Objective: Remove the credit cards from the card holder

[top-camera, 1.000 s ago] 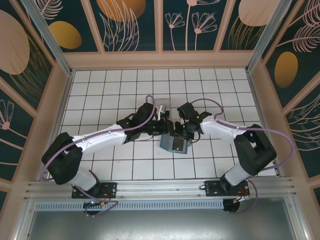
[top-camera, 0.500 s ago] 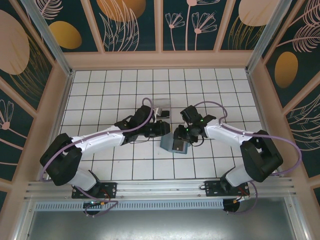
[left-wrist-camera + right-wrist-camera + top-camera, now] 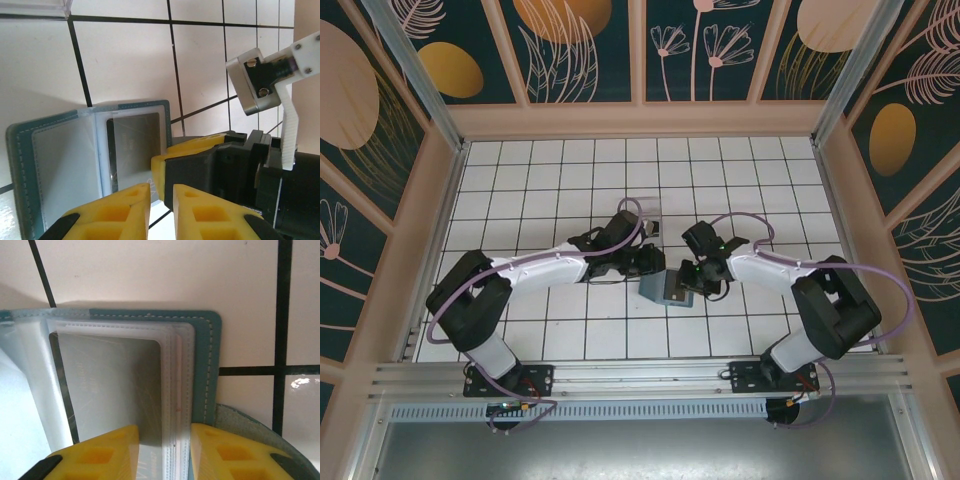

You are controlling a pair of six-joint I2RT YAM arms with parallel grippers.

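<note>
The teal card holder [image 3: 665,292] lies open on the tiled floor between both grippers. Its clear sleeves face up, and a dark credit card [image 3: 135,145] sits inside one sleeve. My left gripper [image 3: 655,262] hovers at the holder's near edge in the left wrist view [image 3: 161,200], its fingers a narrow gap apart with bare floor between them. My right gripper [image 3: 692,282] stands over the holder's right edge. In the right wrist view its jaws [image 3: 165,450] straddle the stacked sleeve edges beside the dark card [image 3: 110,385] and the teal border [image 3: 202,355], partly closed.
A clear plastic box [image 3: 645,214] stands just behind the left gripper; its corner [image 3: 35,7] is at the top left of the left wrist view. Wooden walls ring the white tiled floor [image 3: 540,180].
The right gripper's jaws have narrowed over the holder's right edge. The left gripper has shifted slightly right and nearer the holder, and its elbow has swung inward.
</note>
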